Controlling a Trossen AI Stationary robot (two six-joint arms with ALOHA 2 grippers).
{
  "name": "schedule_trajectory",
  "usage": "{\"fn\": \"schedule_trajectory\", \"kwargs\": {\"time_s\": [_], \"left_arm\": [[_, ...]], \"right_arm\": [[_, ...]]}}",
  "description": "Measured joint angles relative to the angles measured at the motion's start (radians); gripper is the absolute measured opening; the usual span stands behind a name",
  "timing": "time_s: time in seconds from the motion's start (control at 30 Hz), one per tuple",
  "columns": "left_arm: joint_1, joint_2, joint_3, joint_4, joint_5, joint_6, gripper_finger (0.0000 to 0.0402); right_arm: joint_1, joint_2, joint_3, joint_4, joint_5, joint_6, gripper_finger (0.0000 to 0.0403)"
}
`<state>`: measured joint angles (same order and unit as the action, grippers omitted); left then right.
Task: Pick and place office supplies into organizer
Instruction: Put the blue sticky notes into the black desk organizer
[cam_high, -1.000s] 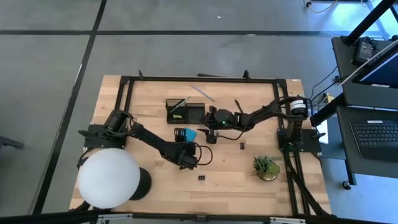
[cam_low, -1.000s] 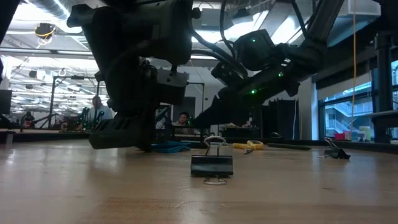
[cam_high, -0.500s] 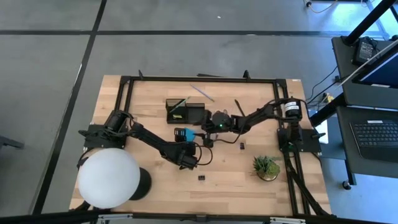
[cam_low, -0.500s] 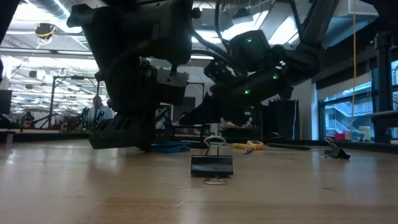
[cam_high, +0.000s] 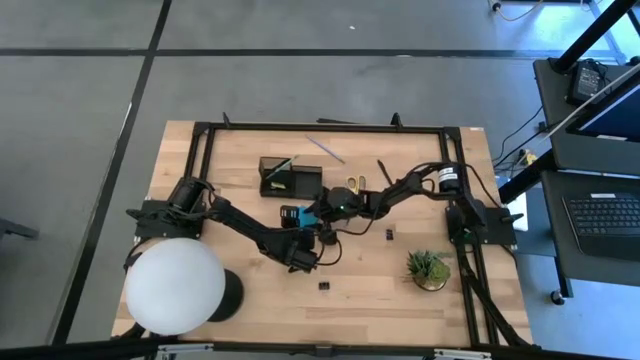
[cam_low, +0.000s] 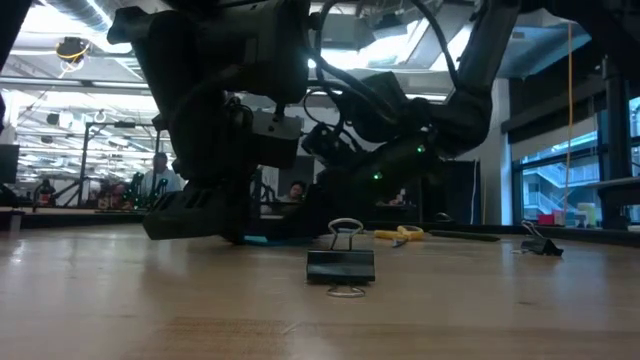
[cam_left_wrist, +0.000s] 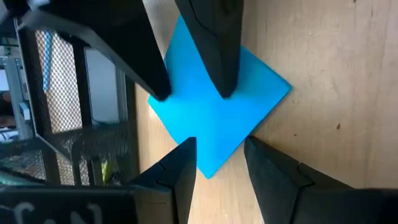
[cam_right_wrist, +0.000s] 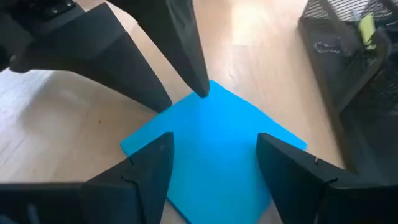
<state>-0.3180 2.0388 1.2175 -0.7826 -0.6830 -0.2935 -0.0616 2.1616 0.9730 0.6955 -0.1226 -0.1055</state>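
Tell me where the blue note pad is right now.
In the high view the blue note pad lies flat on the table near its middle, just below the organizer, with the left gripper and right gripper open over it from opposite sides.

the table is pale wood with visible grain, matt. the note pad looks like smooth blue paper. the organizer is black wire mesh. the binder clip is dark metal with shiny wire handles.
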Motion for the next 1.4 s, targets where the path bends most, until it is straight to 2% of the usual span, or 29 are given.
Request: {"fn": "schedule_trajectory", "kwargs": {"time_s": [0.27, 0.47, 0.77, 1.07, 1.4], "left_arm": [[-0.001, 0.001, 0.000, 0.000, -0.031, 0.003, 0.0139], [-0.001, 0.002, -0.001, 0.005, -0.045, 0.154, 0.0139], [-0.001, 0.004, -0.002, 0.022, -0.100, 0.211, 0.0139], [-0.001, 0.004, -0.002, 0.023, -0.116, 0.206, 0.0139], [-0.006, 0.005, -0.003, 0.022, -0.200, 0.204, 0.0139]], "right_arm": [[-0.001, 0.007, 0.024, -0.054, -0.007, 0.000, 0.0233], [-0.001, 0.007, 0.024, -0.055, -0.004, 0.023, 0.0233], [-0.001, 0.008, 0.023, -0.055, 0.001, 0.027, 0.0233], [-0.001, 0.009, 0.022, -0.055, 0.001, 0.030, 0.0233], [-0.002, 0.009, 0.022, -0.055, 0.001, 0.034, 0.0233]]}}
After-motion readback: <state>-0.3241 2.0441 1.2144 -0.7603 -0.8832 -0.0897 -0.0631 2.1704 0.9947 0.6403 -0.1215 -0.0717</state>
